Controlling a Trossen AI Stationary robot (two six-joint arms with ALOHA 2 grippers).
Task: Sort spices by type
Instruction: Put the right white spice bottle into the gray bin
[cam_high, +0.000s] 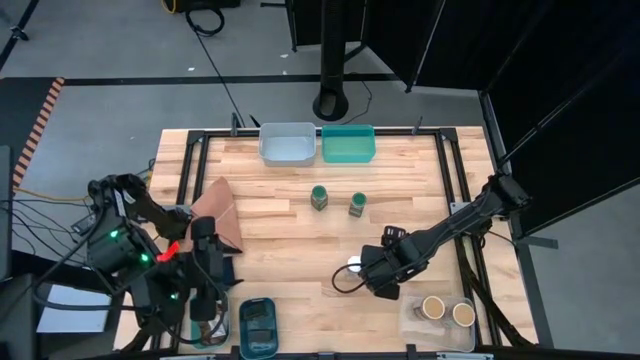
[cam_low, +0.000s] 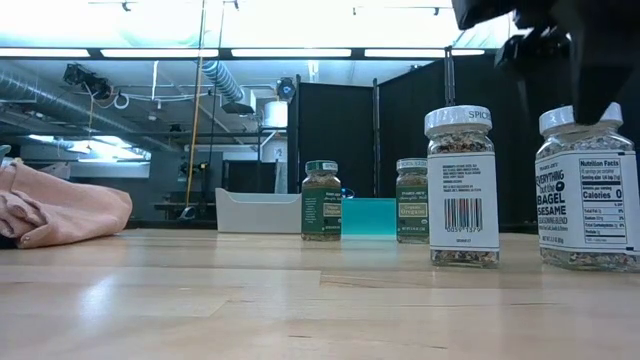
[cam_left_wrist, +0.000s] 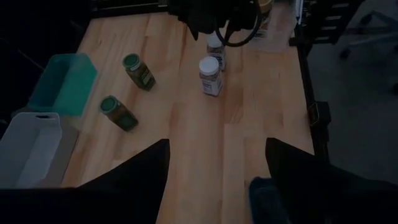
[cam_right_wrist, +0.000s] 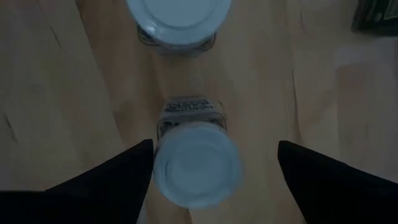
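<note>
Nearest the low camera, two clear square-sided white-lidded jars (cam_low: 462, 185) of speckled seasoning stand on the pale wood table (cam_high: 300, 240); the outer one is cut off. Right gripper (cam_right_wrist: 214, 162) hangs directly above one, fingers spread, not touching. Two green-lidded jars (cam_high: 319, 197) stand near the plastic bins (cam_high: 287, 142). Left gripper (cam_left_wrist: 217, 162) waits open by the folded cloth (cam_high: 218, 210).

Bare wood is lying open across the table (cam_high: 290, 250) centre. 2 green-lidded jars (cam_high: 319, 198) are standing far of it, and 2 white-lidded jars (cam_left_wrist: 211, 76) are blocking the right, under the right gripper (cam_high: 378, 280).
</note>
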